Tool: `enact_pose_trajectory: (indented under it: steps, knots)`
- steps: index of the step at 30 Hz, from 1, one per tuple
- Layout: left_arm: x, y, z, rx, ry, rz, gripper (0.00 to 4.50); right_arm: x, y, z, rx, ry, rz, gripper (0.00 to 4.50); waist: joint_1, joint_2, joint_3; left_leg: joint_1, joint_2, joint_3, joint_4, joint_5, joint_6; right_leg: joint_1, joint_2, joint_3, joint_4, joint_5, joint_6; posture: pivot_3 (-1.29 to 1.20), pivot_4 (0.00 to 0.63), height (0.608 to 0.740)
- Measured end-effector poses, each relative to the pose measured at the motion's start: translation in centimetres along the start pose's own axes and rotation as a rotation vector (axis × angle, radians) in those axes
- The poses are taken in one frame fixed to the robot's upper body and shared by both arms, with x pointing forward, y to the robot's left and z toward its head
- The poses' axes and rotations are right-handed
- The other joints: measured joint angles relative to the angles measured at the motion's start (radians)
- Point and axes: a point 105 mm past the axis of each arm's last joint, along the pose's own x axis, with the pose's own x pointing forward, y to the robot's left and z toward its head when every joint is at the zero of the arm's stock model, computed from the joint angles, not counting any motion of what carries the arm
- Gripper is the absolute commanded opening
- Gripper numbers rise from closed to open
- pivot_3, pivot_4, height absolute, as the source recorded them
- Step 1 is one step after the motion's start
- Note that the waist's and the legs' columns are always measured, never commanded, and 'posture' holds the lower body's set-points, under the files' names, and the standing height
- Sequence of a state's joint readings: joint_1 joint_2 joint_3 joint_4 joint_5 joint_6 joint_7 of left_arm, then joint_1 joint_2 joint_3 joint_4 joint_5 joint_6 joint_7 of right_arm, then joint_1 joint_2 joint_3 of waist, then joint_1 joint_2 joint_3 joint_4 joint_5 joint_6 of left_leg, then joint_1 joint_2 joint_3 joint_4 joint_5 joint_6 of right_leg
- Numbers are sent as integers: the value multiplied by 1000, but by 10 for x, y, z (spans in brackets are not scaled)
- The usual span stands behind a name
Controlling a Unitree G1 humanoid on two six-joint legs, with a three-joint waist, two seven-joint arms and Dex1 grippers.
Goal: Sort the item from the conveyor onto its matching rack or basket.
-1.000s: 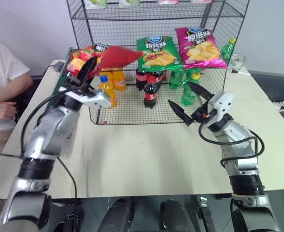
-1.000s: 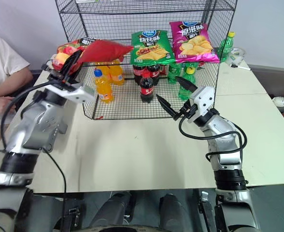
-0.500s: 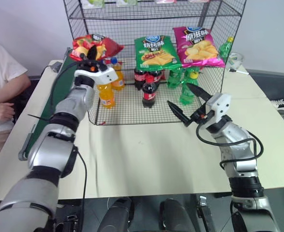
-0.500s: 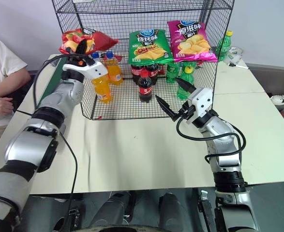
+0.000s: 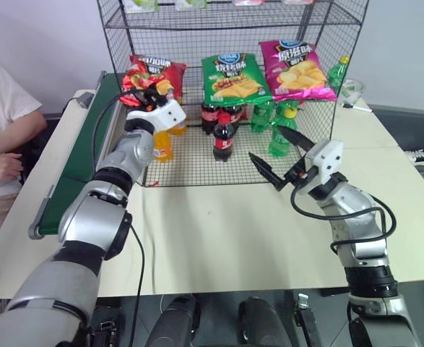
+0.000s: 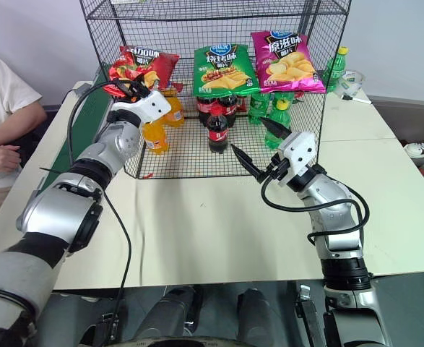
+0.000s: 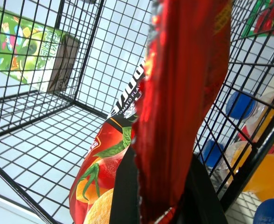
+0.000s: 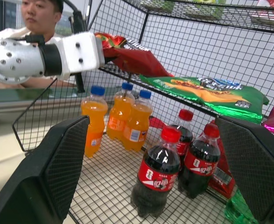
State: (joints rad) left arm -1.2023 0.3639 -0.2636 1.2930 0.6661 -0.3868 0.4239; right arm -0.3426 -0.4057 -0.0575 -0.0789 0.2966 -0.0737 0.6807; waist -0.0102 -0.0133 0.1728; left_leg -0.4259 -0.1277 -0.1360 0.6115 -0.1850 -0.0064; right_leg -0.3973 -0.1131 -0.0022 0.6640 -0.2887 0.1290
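The item, a red crisp bag (image 5: 156, 72), lies on the left end of the middle shelf of the black wire rack (image 5: 233, 27). My left gripper (image 5: 148, 92) reaches into that shelf and is shut on the bag's crumpled red edge (image 7: 183, 79); the printed face spreads beyond the fingers. My right gripper (image 5: 266, 142) hovers open and empty in front of the rack's lower tier, right of the middle. The dark green conveyor (image 5: 81, 159) runs along the table's left side with nothing on the stretch I see.
A green crisp bag (image 5: 233, 76) and a magenta one (image 5: 298, 69) share the shelf. Below stand orange soda bottles (image 5: 161, 141), cola bottles (image 5: 224, 134) and green bottles (image 5: 273, 123). A person (image 5: 2, 130) sits at the left of the table (image 5: 219, 231).
My left arm has stretched forward and carried the red bag from in front of the rack onto the left end of its shelf. The right arm has stayed where it was.
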Motion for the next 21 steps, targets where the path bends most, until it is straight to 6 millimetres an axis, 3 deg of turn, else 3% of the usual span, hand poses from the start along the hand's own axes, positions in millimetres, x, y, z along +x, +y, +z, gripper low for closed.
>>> enact_pose_trajectory:
  steps: [4, 6, 13, 21]
  knots:
    - [2, 7, 11, -47, -64, 19, 2952, 0, 1, 0, 1, 1, 4, 4500, 0, 0, 0, 0, 0, 0, 0, 0, 0, 0, 0, 0, 0, 0, 0, 0, 150, 740]
    - [3, 11, 14, -46, -81, 32, 3691, 1, 2, 0, 1, 1, 7, 4500, 0, 0, 0, 0, 0, 0, 0, 0, 0, 0, 0, 0, 0, 0, 0, 0, 150, 740]
    - [-13, 8, 13, -148, -148, 10, 3691, 0, 3, -2, 6, 5, 15, 4500, -1, 0, 0, 0, 0, 0, 0, 0, 0, 0, 0, 0, 1, 0, 0, 0, 150, 740]
    - [-53, -5, 9, -256, -168, -66, 3691, 0, 5, -4, 11, 9, 25, 4500, -4, 0, 0, 0, 0, 0, 0, 0, 0, -1, 0, 1, 1, 0, 0, 0, 150, 740]
